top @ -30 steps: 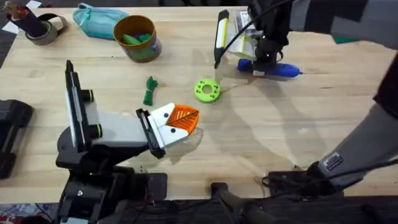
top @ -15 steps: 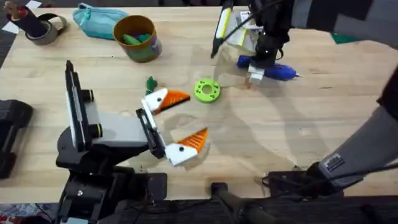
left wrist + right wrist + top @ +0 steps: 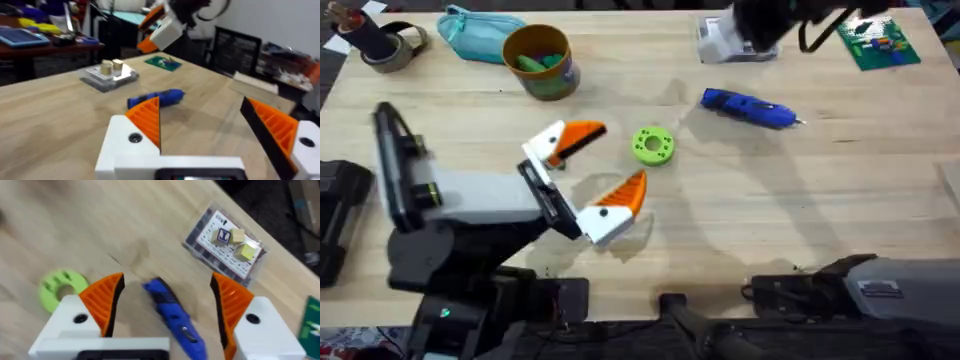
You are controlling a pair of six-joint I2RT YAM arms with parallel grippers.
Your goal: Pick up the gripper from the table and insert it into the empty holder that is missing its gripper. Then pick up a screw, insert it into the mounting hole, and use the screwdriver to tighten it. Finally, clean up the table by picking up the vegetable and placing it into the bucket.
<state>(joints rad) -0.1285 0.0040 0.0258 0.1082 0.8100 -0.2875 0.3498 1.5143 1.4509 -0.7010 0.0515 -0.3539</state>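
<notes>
The screwdriver (image 3: 748, 108) lies flat on the desk (image 3: 800, 210) in the upper right of the overhead frame. It looks stiff, smooth and rather heavy, so the fat middle is the best grip. The right hand (image 3: 165, 300) hangs spread above it; the left hand (image 3: 595, 165) is also spread.

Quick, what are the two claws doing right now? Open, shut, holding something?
Left gripper: open, holding nothing.
Right gripper: open, holding nothing, with the blue screwdriver lying on the table between its fingers.
</notes>
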